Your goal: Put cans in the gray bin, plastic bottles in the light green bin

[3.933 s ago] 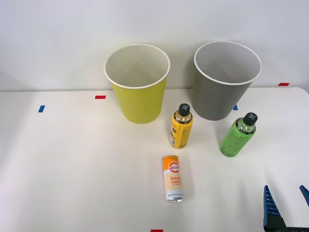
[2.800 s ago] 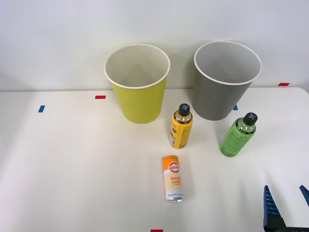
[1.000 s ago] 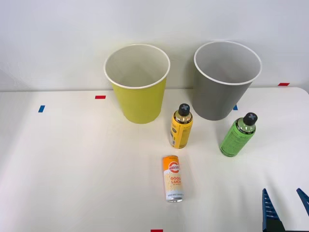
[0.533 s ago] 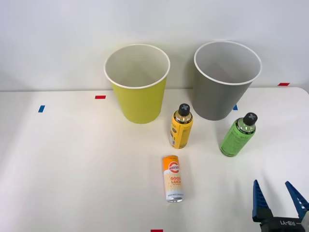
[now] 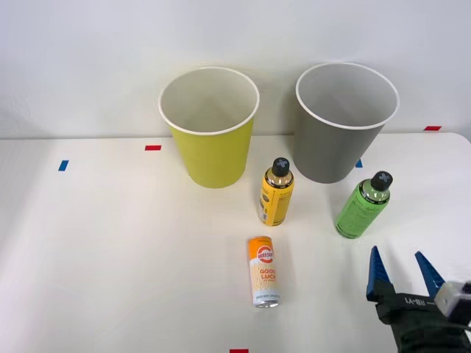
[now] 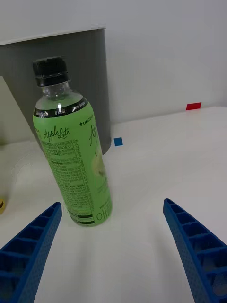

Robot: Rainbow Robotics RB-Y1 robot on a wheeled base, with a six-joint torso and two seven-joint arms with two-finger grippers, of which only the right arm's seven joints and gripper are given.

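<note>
Because its fingers are spread wide and empty, the right gripper looks lined up to take the green bottle, which stands upright just ahead of it (beside the gray bin). Further left on the table are the yellow bottle and the can, untouched, with the light green bin behind.
</note>
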